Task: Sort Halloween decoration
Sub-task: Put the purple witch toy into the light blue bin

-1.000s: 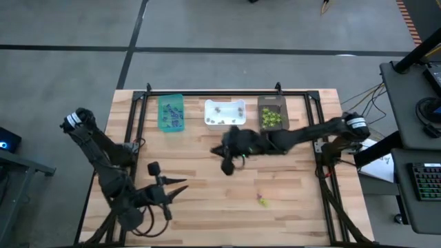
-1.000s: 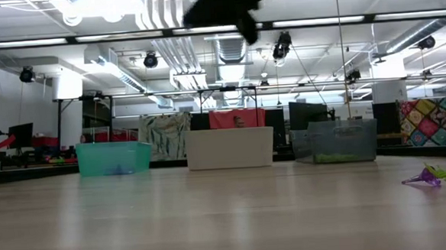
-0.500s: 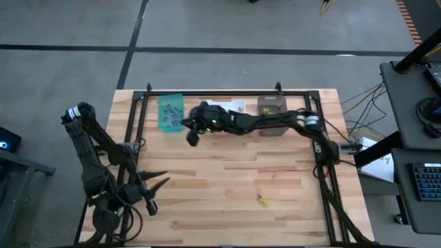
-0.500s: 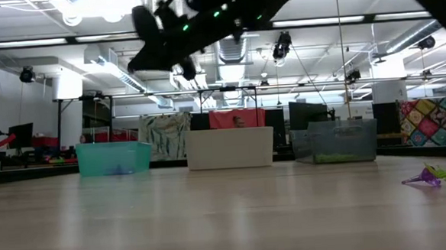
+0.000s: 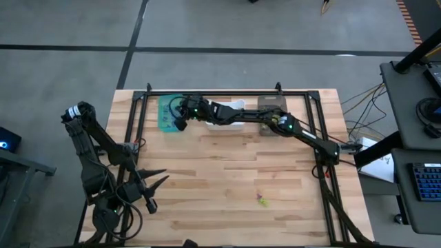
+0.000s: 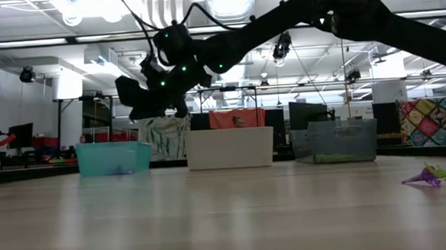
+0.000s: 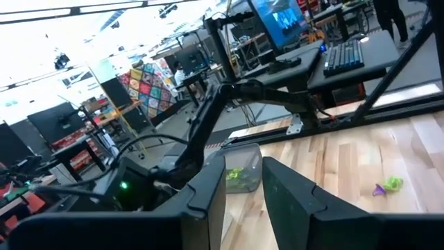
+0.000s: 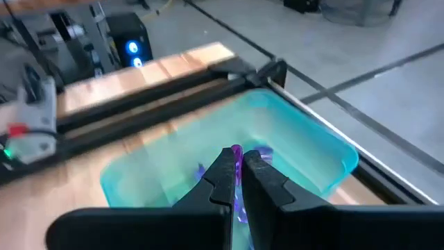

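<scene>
Three bins (image 5: 224, 114) — two loose trinkets (image 5: 262, 200)

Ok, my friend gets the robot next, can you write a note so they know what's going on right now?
Right gripper: shut on a purple trinket, hanging over the teal bin, not yet dropped.
Left gripper: parked at the table's near left edge, fingers a little apart, holding nothing.
Done: purple bits lie in the teal bin, pale ones in the white bin, green ones in the dark bin.
Left: let go of the purple trinket, then sort the purple and green pieces lying on the table at the near right.
</scene>
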You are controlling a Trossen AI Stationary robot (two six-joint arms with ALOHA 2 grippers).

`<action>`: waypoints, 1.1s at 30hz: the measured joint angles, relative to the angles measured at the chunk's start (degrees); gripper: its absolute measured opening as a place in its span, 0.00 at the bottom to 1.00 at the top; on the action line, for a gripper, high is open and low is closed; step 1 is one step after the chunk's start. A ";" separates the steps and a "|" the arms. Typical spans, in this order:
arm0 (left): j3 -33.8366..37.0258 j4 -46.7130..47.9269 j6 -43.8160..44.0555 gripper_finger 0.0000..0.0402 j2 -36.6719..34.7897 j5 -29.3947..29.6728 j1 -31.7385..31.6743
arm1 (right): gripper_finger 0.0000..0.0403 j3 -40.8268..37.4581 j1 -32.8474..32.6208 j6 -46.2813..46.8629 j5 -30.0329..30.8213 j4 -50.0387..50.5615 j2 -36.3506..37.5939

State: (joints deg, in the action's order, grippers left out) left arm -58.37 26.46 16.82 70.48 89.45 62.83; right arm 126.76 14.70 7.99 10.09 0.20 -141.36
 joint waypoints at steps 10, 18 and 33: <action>0.11 0.05 0.72 0.19 0.02 0.57 -0.09 | 0.03 0.70 -0.02 0.08 0.00 0.99 -0.70; 0.11 0.05 1.70 0.19 0.02 0.58 -0.09 | 0.15 0.68 -0.04 0.07 -0.02 1.03 -0.70; 0.39 -0.02 7.46 0.19 0.42 -1.63 -0.11 | 0.34 5.11 -3.51 -3.01 -10.40 29.75 10.40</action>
State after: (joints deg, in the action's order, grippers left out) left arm -57.98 26.44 24.28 70.90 87.82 62.72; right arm 131.86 11.19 4.98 -0.31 29.95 -130.96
